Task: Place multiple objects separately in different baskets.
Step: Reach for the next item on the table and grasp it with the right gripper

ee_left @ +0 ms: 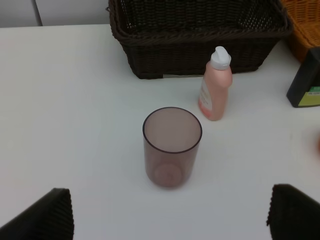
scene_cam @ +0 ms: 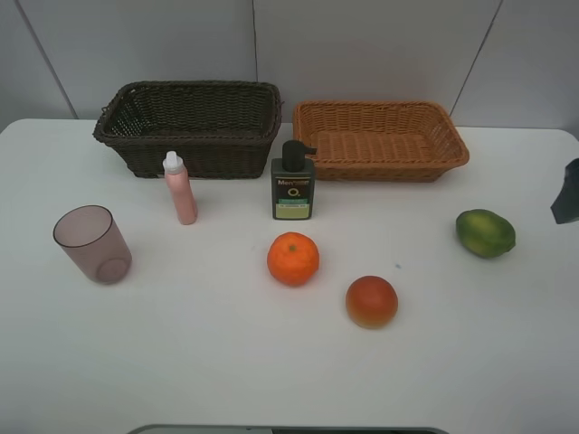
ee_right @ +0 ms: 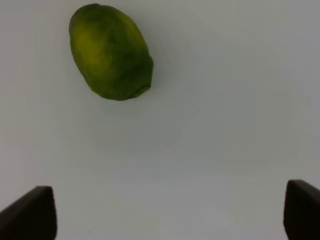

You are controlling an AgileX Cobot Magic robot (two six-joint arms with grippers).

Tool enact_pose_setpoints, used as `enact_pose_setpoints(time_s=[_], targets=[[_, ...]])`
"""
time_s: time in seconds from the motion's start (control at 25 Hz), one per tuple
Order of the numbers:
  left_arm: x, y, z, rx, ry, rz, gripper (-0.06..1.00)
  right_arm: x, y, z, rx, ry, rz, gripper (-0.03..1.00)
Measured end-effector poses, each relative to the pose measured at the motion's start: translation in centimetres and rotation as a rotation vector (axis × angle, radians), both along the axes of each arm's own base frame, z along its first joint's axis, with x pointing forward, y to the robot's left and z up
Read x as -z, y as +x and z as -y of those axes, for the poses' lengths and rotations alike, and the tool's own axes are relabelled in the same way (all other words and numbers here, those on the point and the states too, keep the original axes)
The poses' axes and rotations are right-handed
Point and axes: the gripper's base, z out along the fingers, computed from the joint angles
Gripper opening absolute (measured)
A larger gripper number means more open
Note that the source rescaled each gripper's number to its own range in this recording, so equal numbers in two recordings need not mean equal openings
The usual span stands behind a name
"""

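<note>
Two baskets stand at the back, a dark brown one (scene_cam: 194,154) and an orange-tan one (scene_cam: 384,168); nothing shows inside either. In front stand a slim pink bottle (scene_cam: 179,188), a dark green pump bottle (scene_cam: 292,185) and a translucent pink cup (scene_cam: 92,244). An orange (scene_cam: 293,259), a red-yellow fruit (scene_cam: 372,301) and a green fruit (scene_cam: 485,232) lie on the white table. My left gripper (ee_left: 170,216) is open, short of the cup (ee_left: 172,145) and above the table. My right gripper (ee_right: 167,212) is open too, with the green fruit (ee_right: 111,52) ahead of it and apart from it.
A dark part of the right arm (scene_cam: 566,192) shows at the table's right edge. In the left wrist view the pink bottle (ee_left: 215,87) stands just in front of the dark basket (ee_left: 200,55), with the pump bottle (ee_left: 305,82) to its right. The objects stand well apart.
</note>
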Motion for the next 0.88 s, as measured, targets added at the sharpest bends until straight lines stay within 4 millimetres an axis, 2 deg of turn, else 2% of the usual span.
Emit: enact_pose_setpoints(time_s=[0.2, 0.44, 0.64, 0.88], targets=[[0.0, 0.0, 0.0, 0.0, 0.0, 0.0, 1.0, 1.3, 1.8, -0.1, -0.051, -0.007, -0.041, 0.92], [0.0, 0.0, 0.0, 0.0, 0.0, 0.0, 1.0, 3.9, 4.4, -0.4, -0.09, -0.004, -0.123, 0.92], [0.0, 0.0, 0.0, 0.0, 0.0, 0.0, 1.0, 5.1, 7.4, -1.0, -0.23, 0.017, -0.171, 0.92], [0.0, 0.0, 0.0, 0.0, 0.0, 0.0, 1.0, 7.7, 10.3, -1.6, -0.383, 0.037, -0.234, 0.92]])
